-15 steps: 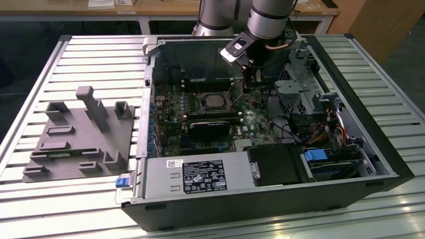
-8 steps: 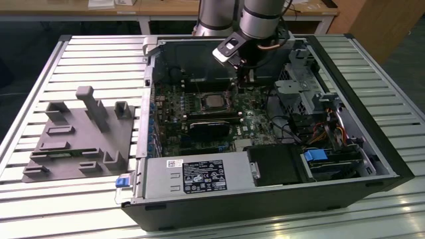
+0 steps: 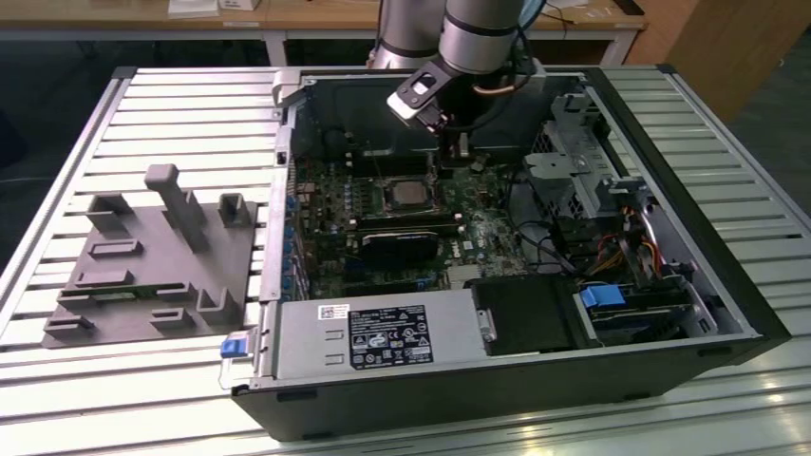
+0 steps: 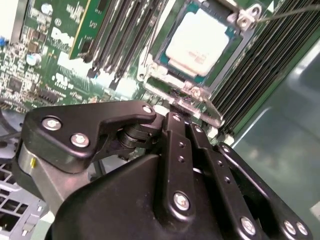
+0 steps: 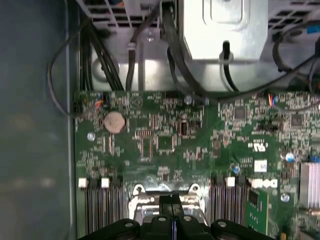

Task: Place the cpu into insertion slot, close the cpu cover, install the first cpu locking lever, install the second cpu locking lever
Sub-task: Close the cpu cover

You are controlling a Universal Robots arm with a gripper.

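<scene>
The cpu (image 4: 197, 42), a flat square chip with a silver-grey top, lies in the insertion slot (image 4: 161, 70) on the green motherboard; in the exterior view the cpu (image 3: 408, 193) sits mid-board. The cpu cover (image 4: 207, 107), a thin shiny metal plate, stands raised at the socket's edge. My gripper (image 4: 176, 97) has its two black fingers pressed together at that plate's edge. The first wrist view shows the gripper (image 5: 171, 200) meeting the cover's metal frame (image 5: 137, 190). A thin metal lever rod (image 4: 290, 11) runs off beside the socket. In the exterior view my gripper (image 3: 461, 144) hangs just behind the socket.
The open computer case (image 3: 747, 313) encloses the board. Long black memory slots (image 4: 120, 30) flank the socket. Cables (image 3: 545, 237) and a metal drive cage (image 3: 576, 161) stand to the exterior view's right. A grey fixture block (image 3: 152, 256) rests on the slatted table outside.
</scene>
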